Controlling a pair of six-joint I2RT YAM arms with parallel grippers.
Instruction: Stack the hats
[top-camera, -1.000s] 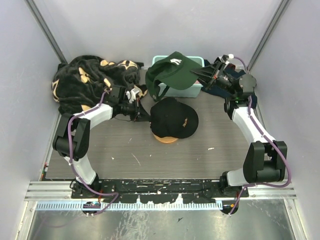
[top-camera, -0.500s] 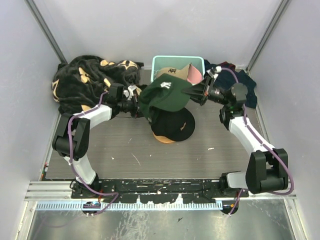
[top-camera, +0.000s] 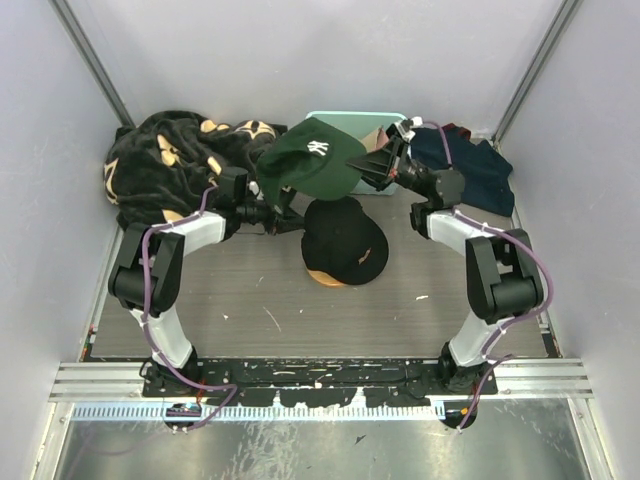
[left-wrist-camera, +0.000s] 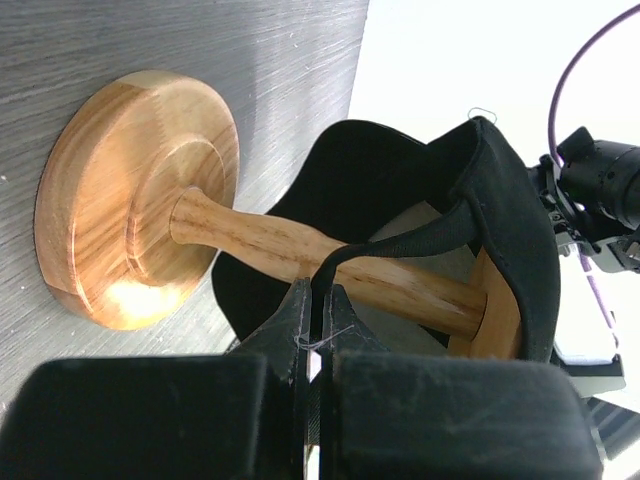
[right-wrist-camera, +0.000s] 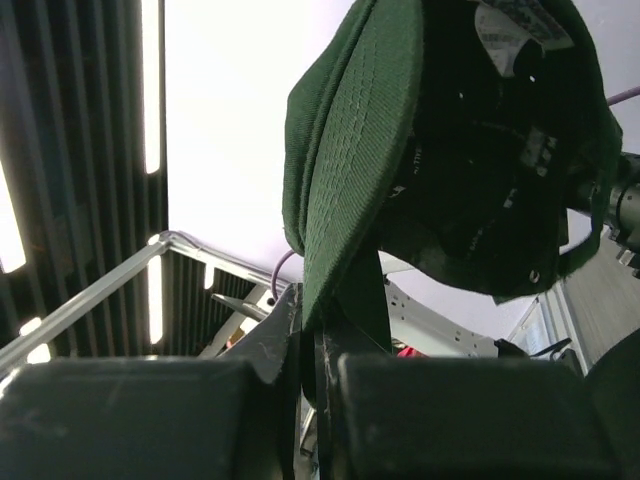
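The dark green hat (top-camera: 308, 160) hangs in the air above the table's back middle, and my right gripper (top-camera: 372, 166) is shut on its brim. In the right wrist view the green brim (right-wrist-camera: 350, 150) runs down between the shut jaws of the right gripper (right-wrist-camera: 318, 322). The black hat (top-camera: 346, 238) with a tan logo sits on a wooden stand (top-camera: 330, 277), just in front of and below the green one. My left gripper (top-camera: 288, 222) is shut on the black hat's back strap (left-wrist-camera: 400, 245), which the left wrist view shows pinched in the left gripper (left-wrist-camera: 318, 300) beside the stand's post (left-wrist-camera: 300, 250).
A teal bin (top-camera: 385, 119) stands at the back, mostly hidden behind the green hat. A black blanket (top-camera: 170, 160) with tan marks is heaped at the back left. A dark navy cloth (top-camera: 475, 160) lies at the back right. Grey walls close in three sides.
The right arm has carried the green hat leftward from above the bin to over the back of the black hat. The left gripper has stayed on the black hat's strap.
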